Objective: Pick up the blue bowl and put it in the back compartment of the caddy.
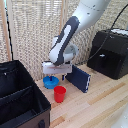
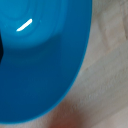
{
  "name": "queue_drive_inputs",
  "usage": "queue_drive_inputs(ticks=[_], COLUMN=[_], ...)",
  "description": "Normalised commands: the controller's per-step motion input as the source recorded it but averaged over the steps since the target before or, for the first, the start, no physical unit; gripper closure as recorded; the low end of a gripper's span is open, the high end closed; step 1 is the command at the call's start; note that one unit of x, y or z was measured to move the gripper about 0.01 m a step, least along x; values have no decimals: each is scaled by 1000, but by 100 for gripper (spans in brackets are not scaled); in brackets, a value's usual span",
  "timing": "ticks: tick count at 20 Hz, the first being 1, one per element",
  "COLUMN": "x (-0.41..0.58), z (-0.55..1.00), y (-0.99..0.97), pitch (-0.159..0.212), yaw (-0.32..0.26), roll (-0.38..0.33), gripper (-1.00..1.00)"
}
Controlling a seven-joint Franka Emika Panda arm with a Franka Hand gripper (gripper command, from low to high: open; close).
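One caddy (image 1: 20,95) fills the exterior view's left, a black soft-sided box with a divider wall splitting it into compartments; the back compartment (image 1: 12,77) is the section farther from the camera and lies open. Next comes one blue bowl (image 1: 50,82), sitting on the wooden table (image 1: 95,107) just beside the caddy's wall. One red cup (image 1: 60,93) stands near the bowl, on its nearer side and apart from it. One dark-blue book (image 1: 79,79) stands upright just past the bowl, and one black boxy machine (image 1: 111,52) sits well apart at the exterior view's right.

Bare table stretches in front of the book and cup toward the near edge.

The single arm (image 1: 67,40) bends down from above, its gripper (image 1: 54,74) low over the bowl's rim. In the wrist view the bowl (image 2: 40,55) fills most of the picture, very close. The jaws are apart, not clamped on the bowl.
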Motion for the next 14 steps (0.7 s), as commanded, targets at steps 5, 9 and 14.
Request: queue_drive_inputs(ticks=[5,9,14], x=[72,3,0], z=[-198,-168,-99], y=[22,12,6], pitch=[0,0,0], yaw=[5,0,0], roll=[-45,-35,-36], gripper=[100,100,100])
